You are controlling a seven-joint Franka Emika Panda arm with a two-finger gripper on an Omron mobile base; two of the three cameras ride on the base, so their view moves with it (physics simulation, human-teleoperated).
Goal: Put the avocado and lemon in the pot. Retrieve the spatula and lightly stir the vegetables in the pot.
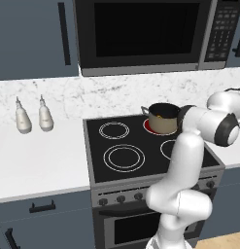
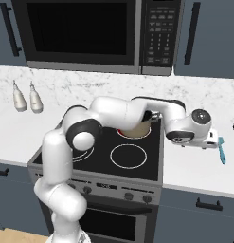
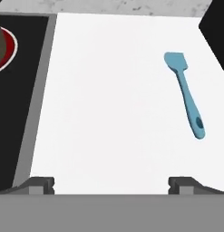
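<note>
— Start with the big things. Where does everything sit?

— The stove (image 1: 141,146) takes the middle, black top with ring burners. On its rear right burner stands the pot (image 1: 163,118), tan with a dark inside; something small and yellowish shows in it, which I take for the lemon, though it is too small to be sure. To the right of the stove runs the white desk (image 3: 109,90), and the arm reaches out over it.

— And the spatula?

— It lies flat on that desk (image 2: 194,166), well apart from the stove, near the far right edge: the teal spatula (image 3: 184,93), seen also from the right base camera (image 2: 221,149).

— How does it lie from the claw?

— In the hand view the claw (image 3: 111,183) hangs over bare desk with its two tips spread wide and nothing between them. The spatula is ahead of it and off to the right side of that view. Its long axis runs roughly along the looking direction, blade end farther away, handle end with the hanging hole nearer, leaning a little.

— So the next move?

— I judge the claw must shift toward that side and come down across the handle, the jaws straddling its narrow width, not its length.
</note>
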